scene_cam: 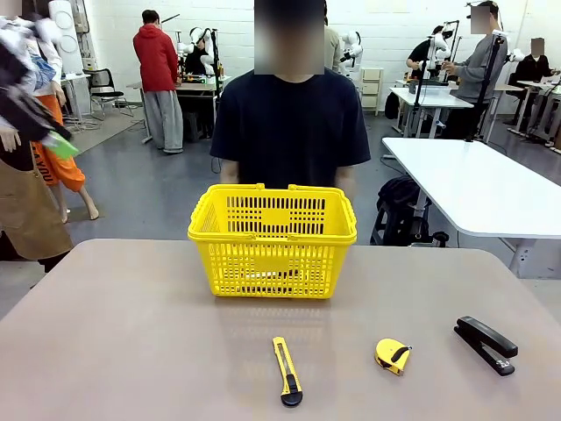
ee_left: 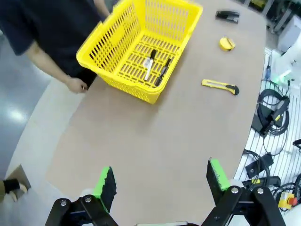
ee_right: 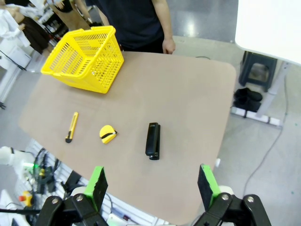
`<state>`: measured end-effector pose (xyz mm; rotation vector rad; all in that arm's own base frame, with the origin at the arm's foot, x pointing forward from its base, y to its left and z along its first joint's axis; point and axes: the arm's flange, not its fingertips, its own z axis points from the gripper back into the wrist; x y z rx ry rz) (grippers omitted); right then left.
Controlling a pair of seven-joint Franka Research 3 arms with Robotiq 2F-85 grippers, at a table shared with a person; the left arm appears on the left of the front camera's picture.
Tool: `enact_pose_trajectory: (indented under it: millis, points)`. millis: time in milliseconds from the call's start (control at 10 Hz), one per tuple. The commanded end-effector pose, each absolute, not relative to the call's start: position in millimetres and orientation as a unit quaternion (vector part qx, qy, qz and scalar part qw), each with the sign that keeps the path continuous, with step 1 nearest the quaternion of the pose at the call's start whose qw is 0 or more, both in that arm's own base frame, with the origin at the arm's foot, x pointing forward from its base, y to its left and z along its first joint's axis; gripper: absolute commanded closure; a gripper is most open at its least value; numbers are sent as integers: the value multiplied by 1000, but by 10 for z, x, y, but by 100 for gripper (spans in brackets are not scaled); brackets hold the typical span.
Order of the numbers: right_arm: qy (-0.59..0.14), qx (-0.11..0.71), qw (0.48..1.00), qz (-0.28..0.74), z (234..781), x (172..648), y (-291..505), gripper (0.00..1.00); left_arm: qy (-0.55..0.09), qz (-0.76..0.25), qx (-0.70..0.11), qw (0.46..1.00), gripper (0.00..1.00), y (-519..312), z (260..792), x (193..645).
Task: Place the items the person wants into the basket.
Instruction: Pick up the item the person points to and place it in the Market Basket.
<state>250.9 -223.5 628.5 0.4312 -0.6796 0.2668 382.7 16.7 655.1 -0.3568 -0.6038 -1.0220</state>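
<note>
The yellow basket (scene_cam: pixel 272 241) stands at the far middle of the table, just in front of the person (scene_cam: pixel 291 123) in a dark T-shirt. Inside the basket (ee_left: pixel 141 47) lie a white marker (ee_left: pixel 149 64) and a black pen (ee_left: pixel 162 71). The round yellow-and-black tape measure (scene_cam: pixel 392 355) rests on the table near the front right; it also shows as tape measure (ee_right: pixel 107 133) and tape measure (ee_left: pixel 227 44). My left gripper (ee_left: pixel 162 186) hovers open high above the table's left side. My right gripper (ee_right: pixel 153 186) is open too, high over the table's right edge.
A yellow utility knife (scene_cam: pixel 286 371) lies at the front middle and a black stapler (scene_cam: pixel 486 344) at the front right. The person's hands (ee_right: pixel 168 45) hang at the far table edge. A white table (scene_cam: pixel 482 184) stands behind on the right.
</note>
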Motion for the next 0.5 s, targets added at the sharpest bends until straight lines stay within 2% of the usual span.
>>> enact_pose_trajectory:
  millis: [0, 200, 400]
  points:
    - [-332, 215, 908, 137, 6279, 2513, -2227, 0, -336, -496, -209, 773, 0, 515, 6518, 3588]
    - [-332, 215, 908, 137, 6279, 2513, -2227, 0, -396, -462, -227, 760, 0, 1055, 6563, 3513]
    - [-332, 215, 908, 137, 6279, 2513, -2227, 0, -410, -425, -215, 778, 0, 1437, 6551, 3477]
